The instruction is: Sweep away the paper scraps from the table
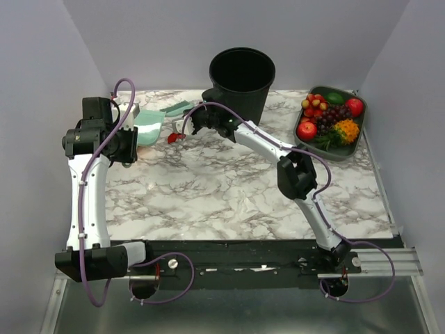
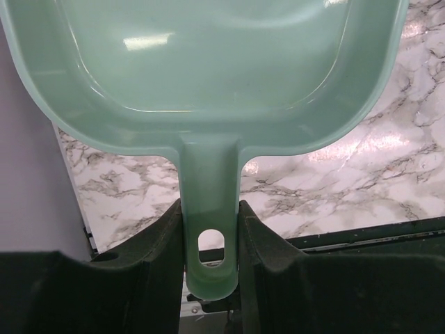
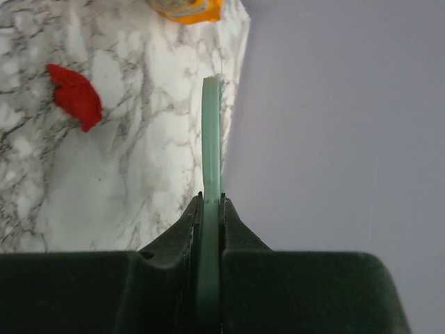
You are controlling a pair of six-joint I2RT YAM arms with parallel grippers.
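While only one red paper scrap (image 1: 174, 138) shows clearly, it lies flat on the far left part of the table (image 1: 229, 188), just right of the teal dustpan (image 1: 148, 129) and close under the right gripper (image 3: 211, 205). Whether scrap and gripper touch cannot be told from above. In the right wrist view the scrap sits on bare marble, well apart from the slim teal tool (image 3: 211, 139) that the right jaws pinch narrowly on both flat sides. The tool is seen edge-on there. An orange packet (image 3: 186, 8) is cut off by the top edge of that view, beyond the scrap.

The left gripper (image 2: 211, 216) clamps the dustpan's handle just above its hanging hole. The pan itself looks bare inside.

Farther right, a black bin (image 1: 242, 76) stands upright at the far edge. A dark tray (image 1: 338, 154) of mixed fruit sits in the far right corner.
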